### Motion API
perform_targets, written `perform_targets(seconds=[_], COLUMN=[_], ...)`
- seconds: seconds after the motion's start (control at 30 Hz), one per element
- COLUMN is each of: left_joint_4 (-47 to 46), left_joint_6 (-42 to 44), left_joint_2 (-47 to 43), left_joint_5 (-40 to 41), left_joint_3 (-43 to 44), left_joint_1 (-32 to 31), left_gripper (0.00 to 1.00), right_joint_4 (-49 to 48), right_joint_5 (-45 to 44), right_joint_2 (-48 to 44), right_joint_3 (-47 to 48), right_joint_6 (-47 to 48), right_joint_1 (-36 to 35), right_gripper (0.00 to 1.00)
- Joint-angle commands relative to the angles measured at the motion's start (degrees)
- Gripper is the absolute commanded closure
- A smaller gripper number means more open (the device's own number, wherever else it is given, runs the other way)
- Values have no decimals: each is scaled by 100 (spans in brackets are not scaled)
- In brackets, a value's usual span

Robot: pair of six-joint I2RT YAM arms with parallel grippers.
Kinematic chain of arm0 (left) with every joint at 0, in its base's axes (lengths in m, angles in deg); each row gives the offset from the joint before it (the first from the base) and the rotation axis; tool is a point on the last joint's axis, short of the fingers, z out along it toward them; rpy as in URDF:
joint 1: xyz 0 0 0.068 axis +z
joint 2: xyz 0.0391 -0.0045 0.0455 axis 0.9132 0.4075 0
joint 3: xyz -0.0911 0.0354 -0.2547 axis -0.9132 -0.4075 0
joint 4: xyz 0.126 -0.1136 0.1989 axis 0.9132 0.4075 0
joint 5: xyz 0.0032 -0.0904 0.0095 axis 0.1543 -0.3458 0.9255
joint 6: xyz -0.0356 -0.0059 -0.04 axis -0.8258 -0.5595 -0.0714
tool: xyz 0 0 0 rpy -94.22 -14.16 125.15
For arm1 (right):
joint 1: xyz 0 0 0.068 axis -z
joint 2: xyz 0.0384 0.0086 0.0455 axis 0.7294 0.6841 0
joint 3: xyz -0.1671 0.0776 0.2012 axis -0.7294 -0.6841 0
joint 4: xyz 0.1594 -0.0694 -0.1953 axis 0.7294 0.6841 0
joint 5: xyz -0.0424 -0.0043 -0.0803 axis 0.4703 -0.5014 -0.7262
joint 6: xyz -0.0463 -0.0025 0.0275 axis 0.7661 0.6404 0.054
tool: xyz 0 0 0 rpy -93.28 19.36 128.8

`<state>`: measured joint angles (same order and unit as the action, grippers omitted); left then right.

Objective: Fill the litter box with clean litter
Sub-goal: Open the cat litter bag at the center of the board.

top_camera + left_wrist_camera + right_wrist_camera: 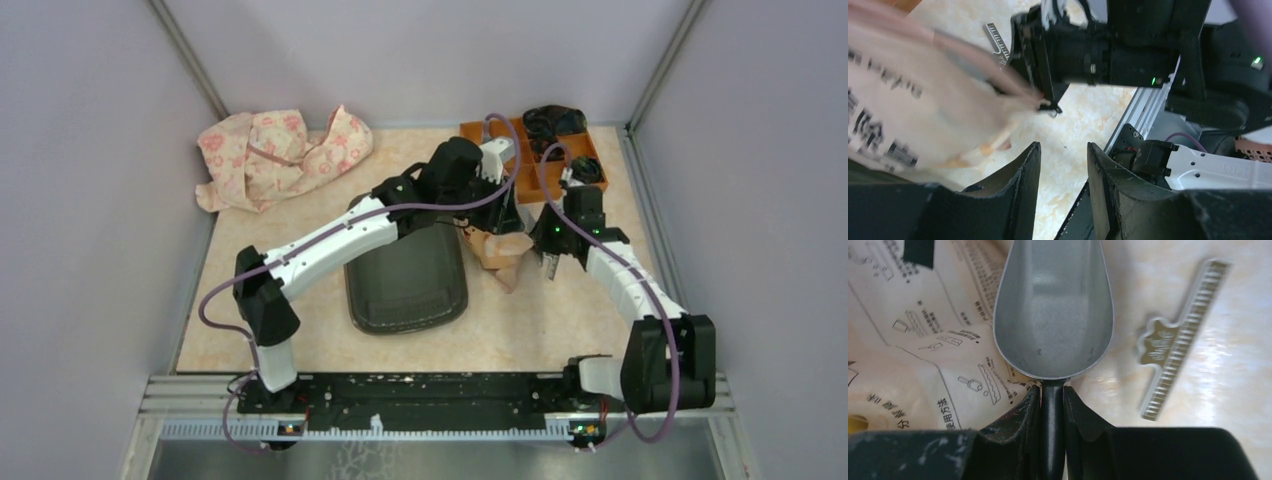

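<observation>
The litter box [405, 285], a dark shallow tray, lies at mid-table under my left forearm. No clean litter shows in any view. A peach printed bag [503, 256] [923, 340] lies crumpled just right of the box. My left gripper [1063, 150] [497, 222] hovers beside the bag [903, 100]; it is open, with only bare table in the gap. My right gripper [1052, 400] [550, 262] is shut on the black handle of a grey metal scoop [1053, 315]. The scoop's bowl is empty and hangs over the bag's edge.
A grey toothed bag clip [1173, 340] [998, 42] lies on the table right of the scoop. An orange compartmented organiser [500, 135] with dark items stands at the back right. A pink floral cloth [280, 155] is bunched at the back left. Walls enclose three sides.
</observation>
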<state>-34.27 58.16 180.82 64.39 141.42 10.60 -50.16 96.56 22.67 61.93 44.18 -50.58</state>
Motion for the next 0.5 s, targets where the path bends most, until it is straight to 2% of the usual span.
perform_targets(seconds=[0.0,0.1,0.2,0.3,0.47], left_joint_4=[-368,-436,-505,-293,132], left_joint_6=[-451,-556,-591,-551,-671], left_joint_2=[-294,-439,-657,-784,-1086], left_joint_5=[114,302,602,812,1247], left_joint_3=[-112,-328,-648,-697,-759], left_joint_1=[-5,-6,-2,-2,-11], left_gripper=[55,56,55,55,58], right_joint_4=[-663,-1002,-1270,-1168,-860], right_joint_5=[1233,1623,1606,1468,1271], right_joint_2=[-275,-227,-198,-275,-274], right_joint_3=[-244,-529,-652,-553,-362], right_joint_6=[-42,-426,-699,-795,-705], right_joint_1=[-560,-742,-981,-1227,-1251], right_gripper=[100,100,100,100,100])
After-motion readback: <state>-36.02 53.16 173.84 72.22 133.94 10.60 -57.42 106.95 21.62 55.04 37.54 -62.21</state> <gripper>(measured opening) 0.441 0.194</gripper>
